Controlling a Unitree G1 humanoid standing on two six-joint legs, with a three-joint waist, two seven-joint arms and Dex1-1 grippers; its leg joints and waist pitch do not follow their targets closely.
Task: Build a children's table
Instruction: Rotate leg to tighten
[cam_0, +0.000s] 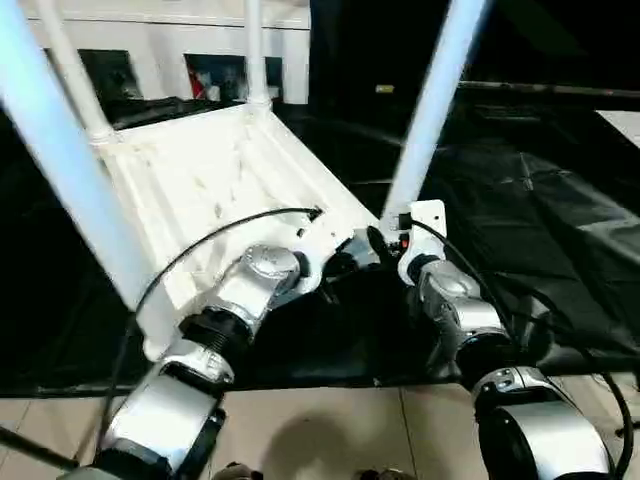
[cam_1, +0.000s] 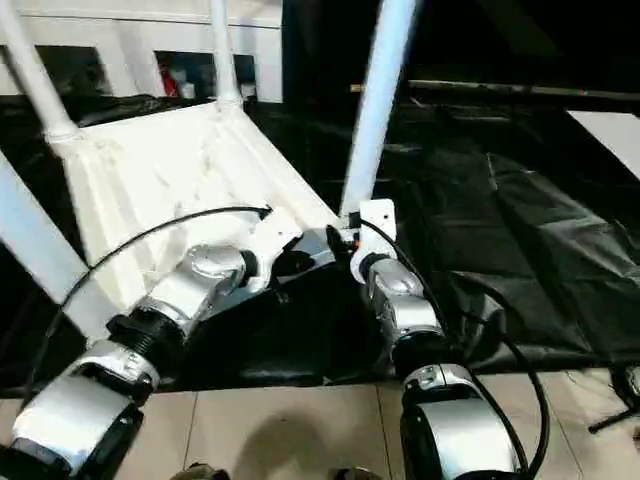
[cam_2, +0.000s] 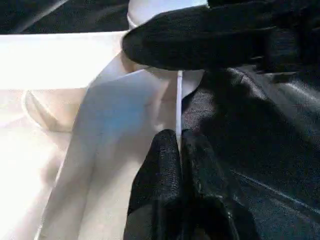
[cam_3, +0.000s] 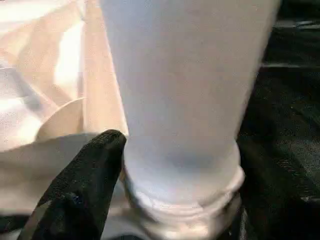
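Left eye view — inverted tabletop (cam_0: 200, 180) on black sheeting (cam_0: 560, 230), legs up. Left hand (cam_2: 179, 145) clamped on its rim; right hand (cam_3: 95, 165) at the near leg (cam_0: 432, 110) — grip unclear.

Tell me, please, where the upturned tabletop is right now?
The tabletop lies tilted on the black sheet, centre-left, legs up, its near rim at both claws.
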